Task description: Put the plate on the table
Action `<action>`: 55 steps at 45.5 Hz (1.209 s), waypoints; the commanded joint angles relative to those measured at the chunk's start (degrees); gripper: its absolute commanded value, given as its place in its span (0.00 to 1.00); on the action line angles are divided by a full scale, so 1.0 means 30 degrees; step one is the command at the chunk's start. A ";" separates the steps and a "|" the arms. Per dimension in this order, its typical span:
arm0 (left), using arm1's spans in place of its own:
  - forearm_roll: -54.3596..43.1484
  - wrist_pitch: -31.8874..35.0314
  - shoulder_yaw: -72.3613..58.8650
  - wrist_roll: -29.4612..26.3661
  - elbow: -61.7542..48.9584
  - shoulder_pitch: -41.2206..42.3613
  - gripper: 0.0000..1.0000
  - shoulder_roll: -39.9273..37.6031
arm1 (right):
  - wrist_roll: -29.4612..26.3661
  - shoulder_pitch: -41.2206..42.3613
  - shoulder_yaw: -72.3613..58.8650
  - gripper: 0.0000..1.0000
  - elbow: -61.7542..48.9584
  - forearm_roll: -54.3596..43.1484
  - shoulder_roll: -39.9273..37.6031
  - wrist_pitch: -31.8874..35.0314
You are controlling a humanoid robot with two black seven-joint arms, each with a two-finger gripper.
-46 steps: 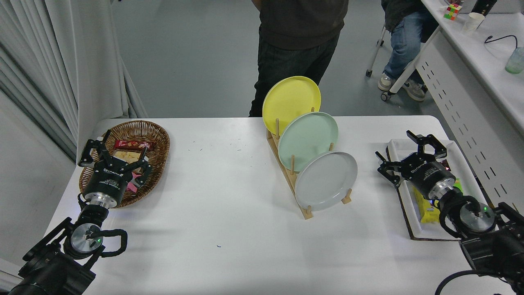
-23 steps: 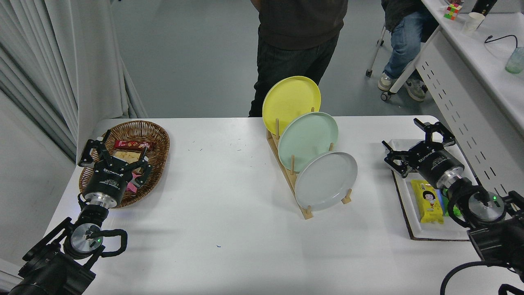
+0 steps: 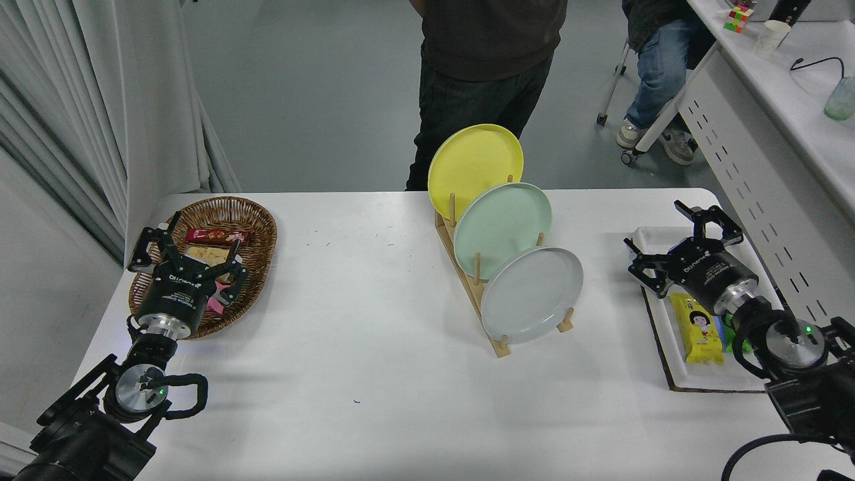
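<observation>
Plate (image 3: 532, 294) first: the light grey one stands on edge in the nearest slot of the wooden rack (image 3: 497, 334), tilted back against the pegs, well to the left of the right gripper (image 3: 681, 242). That gripper hovers over the white tray (image 3: 674, 374) with its fingers spread wide and nothing between them; a yellow snack packet (image 3: 695, 327) lies just behind it, nearer the robot. The left gripper (image 3: 184, 250) sits parked over the wicker basket (image 3: 257, 220), fingers apart too.

Nothing is grasped yet, so the whole lift is ahead. The risks look real. The mint green plate (image 3: 502, 230) overlaps the grey one's upper edge, with the yellow plate (image 3: 475, 162) beyond it; a grab placed too high could catch the green rim and drag it out as well. Pulling sideways instead of up could jam the grey rim on a peg and tip the light rack. A smooth, thin rim may also slip from a shallow pinch. Open table (image 3: 374, 321) lies left of the rack for the landing, and a person (image 3: 491, 60) stands beyond the far edge.
</observation>
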 commanded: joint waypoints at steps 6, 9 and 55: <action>0.0014 0.0000 0.0000 -0.0001 0.0000 0.0000 0.98 0.0000 | 0.2280 0.0175 -0.3013 1.00 0.0382 -0.0217 -0.0945 0.0317; 0.0014 0.0000 0.0000 -0.0001 0.0000 0.0000 0.98 0.0000 | 0.2280 0.0234 -0.3218 1.00 0.0732 -0.0246 -0.1178 0.0317; 0.0014 0.0000 0.0000 -0.0001 0.0000 0.0000 0.98 0.0000 | 0.2134 0.5243 -1.7075 1.00 0.5684 0.1189 -0.7273 0.0434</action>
